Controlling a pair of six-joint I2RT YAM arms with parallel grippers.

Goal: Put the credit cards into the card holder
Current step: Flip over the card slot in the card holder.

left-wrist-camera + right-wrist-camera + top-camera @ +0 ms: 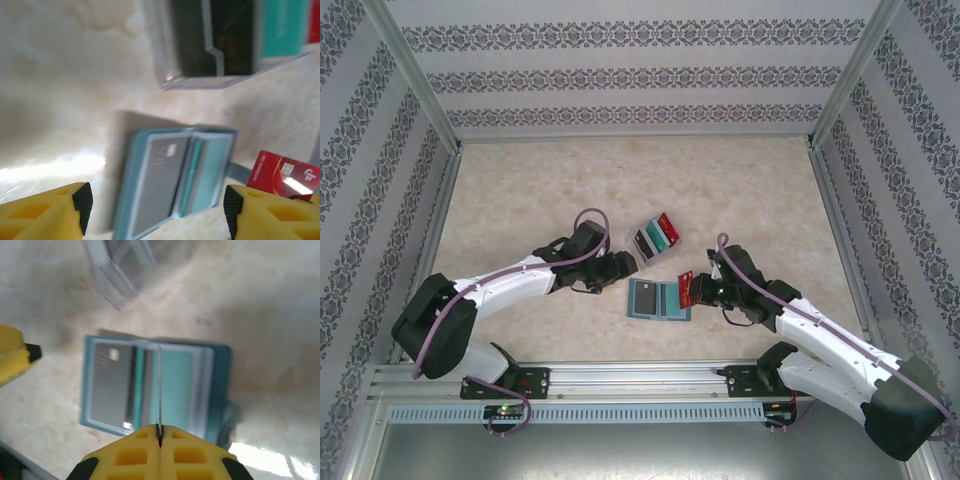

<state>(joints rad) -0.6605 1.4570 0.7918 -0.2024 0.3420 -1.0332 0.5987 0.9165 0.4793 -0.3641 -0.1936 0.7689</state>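
- Now, my right gripper (160,440) is pinched shut on the red credit card (282,172). I hold the card on edge above the open card holder (155,385), roughly over its right edge.
- My left gripper (157,205) is spread wide and holds nothing. It hovers near the holder's left side.
- The holder lies flat on the table (520,190) with a grey card (157,175) in its left pocket. The other credit cards (282,25) stand in the clear tray (165,70) just behind it.
- Nothing pins the holder down. If I press the card's edge against a pocket lip, I judge the holder may slide or flip shut.
- The card seems aimed near the holder's right edge, not clearly at a slot mouth. It could jam there, bend, or twist between my pads.
- My two grippers are close together. If the left one comes down carelessly to steady the holder, it could knock the holder askew or strike the red card.
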